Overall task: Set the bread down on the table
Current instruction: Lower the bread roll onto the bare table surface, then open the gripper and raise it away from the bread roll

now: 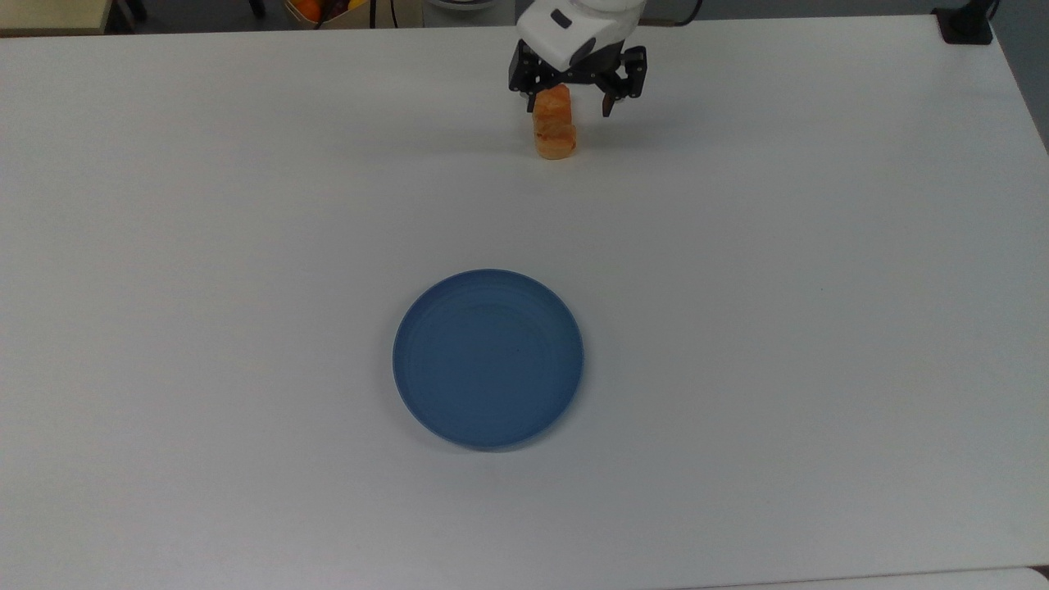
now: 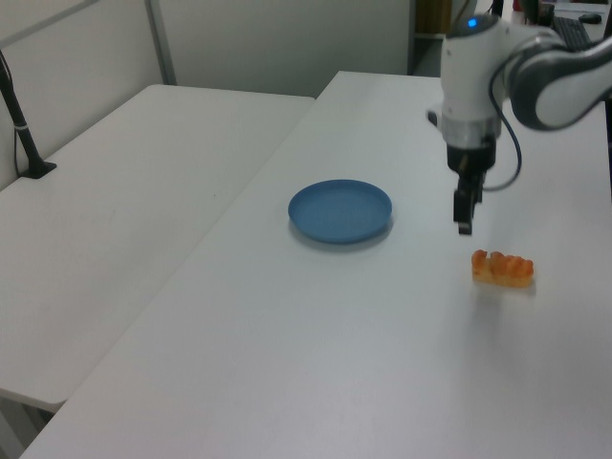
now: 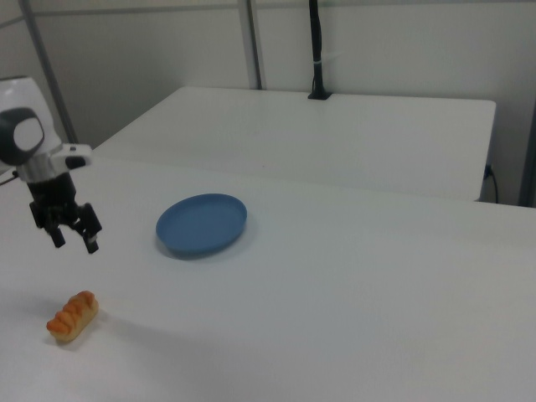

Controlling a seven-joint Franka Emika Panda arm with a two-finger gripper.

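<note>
pincer (image 3: 74,238): your fingers stand wide apart and empty, raised above the bread (image 3: 73,316). bread: lies flat on the table (image 1: 246,246) near its far edge in the top view, well apart from the blue plate (image 1: 488,358). risk, as a judgement: a dip while you withdraw could clip the bread and push it toward that edge.

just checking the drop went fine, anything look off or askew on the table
Nothing stands out. The bread lies flat and whole on the table, apart from the blue plate. The gripper hangs open above it, holding nothing.
</note>
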